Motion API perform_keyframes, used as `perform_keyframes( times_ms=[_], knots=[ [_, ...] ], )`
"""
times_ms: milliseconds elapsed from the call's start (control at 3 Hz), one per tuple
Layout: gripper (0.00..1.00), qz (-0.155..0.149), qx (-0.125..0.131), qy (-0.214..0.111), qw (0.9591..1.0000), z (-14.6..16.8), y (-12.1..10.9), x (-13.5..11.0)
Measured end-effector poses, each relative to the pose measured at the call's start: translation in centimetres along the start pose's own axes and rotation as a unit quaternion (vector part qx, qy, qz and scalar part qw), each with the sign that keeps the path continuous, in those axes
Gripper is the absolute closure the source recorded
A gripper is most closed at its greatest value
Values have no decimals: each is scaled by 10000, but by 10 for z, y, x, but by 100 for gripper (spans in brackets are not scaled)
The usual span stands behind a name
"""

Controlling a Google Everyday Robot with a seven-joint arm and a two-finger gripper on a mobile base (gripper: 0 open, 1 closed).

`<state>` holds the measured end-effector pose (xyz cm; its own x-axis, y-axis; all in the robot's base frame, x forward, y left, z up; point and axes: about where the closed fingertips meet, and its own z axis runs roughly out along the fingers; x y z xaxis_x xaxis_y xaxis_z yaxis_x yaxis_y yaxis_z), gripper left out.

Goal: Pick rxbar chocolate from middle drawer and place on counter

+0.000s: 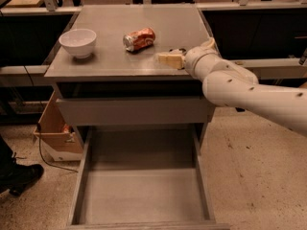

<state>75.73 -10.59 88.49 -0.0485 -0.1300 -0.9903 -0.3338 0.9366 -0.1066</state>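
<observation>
Camera view puts my gripper (165,59) low over the desk's (110,61) right edge; whether it grips anything, I cannot tell. The middle drawer (144,190) lies bare, so the dark scrap at the gripper is likely the rxbar chocolate (176,51).

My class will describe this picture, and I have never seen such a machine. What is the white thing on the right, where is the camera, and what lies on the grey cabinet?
That is a robot's single arm, stretched in from the picture's right. Its tool, the grasping part, is over the counter near its right edge. The one camera looks down from in front. On the counter sit a white bowl and a crushed orange soda can. Below, the middle drawer is pulled out, its floor bare. Whether the tool holds anything, I cannot tell.
</observation>
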Motion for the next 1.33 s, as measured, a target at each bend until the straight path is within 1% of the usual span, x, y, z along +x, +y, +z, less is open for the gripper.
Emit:
perform_keyframes(
  times_ms=[333, 667, 1000, 1333],
  knots=[
    [0, 371, -258, 152, 9989, -29, 3, 3],
    [0, 665, -341, 54, 9972, -60, -2, -19],
    [0, 939, -452, -333, 9940, -98, 2, -47],
    [0, 1020, -461, -388, 9930, -107, -1, -52]
  ],
)
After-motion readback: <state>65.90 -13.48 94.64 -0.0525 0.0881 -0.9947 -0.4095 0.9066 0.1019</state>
